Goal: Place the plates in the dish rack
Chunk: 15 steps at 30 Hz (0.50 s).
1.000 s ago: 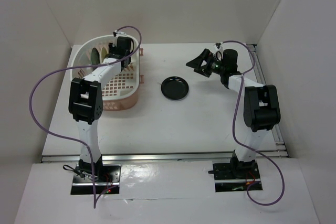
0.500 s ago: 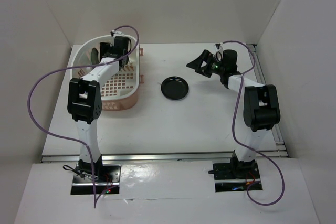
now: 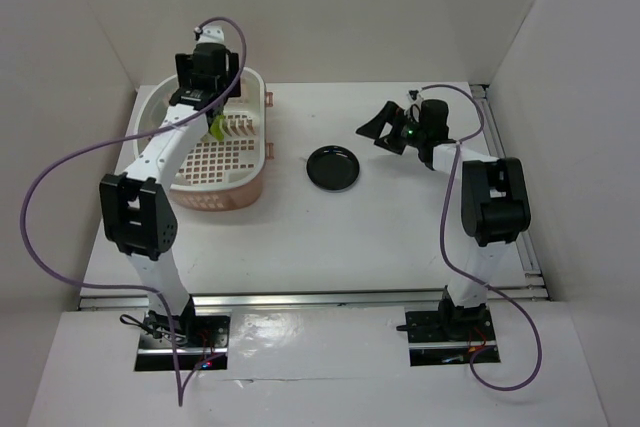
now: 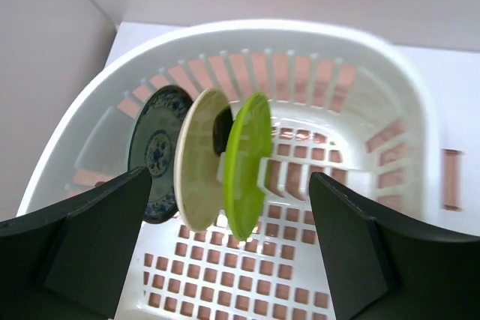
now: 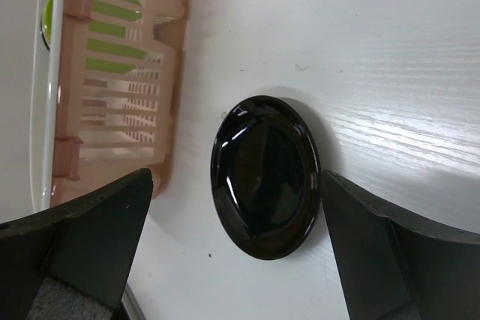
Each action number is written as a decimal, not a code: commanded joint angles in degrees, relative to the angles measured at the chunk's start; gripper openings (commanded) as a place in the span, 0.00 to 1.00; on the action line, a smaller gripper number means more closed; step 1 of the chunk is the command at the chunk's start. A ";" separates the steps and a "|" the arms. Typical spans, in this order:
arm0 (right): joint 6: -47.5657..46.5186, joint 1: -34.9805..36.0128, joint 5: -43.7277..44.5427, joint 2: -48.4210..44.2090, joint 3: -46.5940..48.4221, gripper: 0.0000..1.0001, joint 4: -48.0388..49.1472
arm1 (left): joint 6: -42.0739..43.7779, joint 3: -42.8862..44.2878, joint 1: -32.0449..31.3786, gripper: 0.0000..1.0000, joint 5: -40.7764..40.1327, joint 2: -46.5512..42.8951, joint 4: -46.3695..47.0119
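Left hand [image 4: 229, 177] released green plate [image 4: 247, 162] into dish rack [image 4: 397, 95].

Bright, even light; soft glare on the black plate [image 5: 266, 177].

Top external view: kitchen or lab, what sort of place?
Probably a lab test cell: bare white walls box in a white table, with just a dish rack and a black plate as props.

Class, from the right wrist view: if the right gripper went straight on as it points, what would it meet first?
Most likely the black plate, lying flat on the table, centred ahead of the open right gripper; depth is hard to judge.
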 commanded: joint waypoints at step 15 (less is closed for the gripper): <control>-8.21 1.08 2.27 4.60 -5.75 0.91 -1.83 | -18.91 -5.49 -0.99 1.00 53.44 -26.33 -4.47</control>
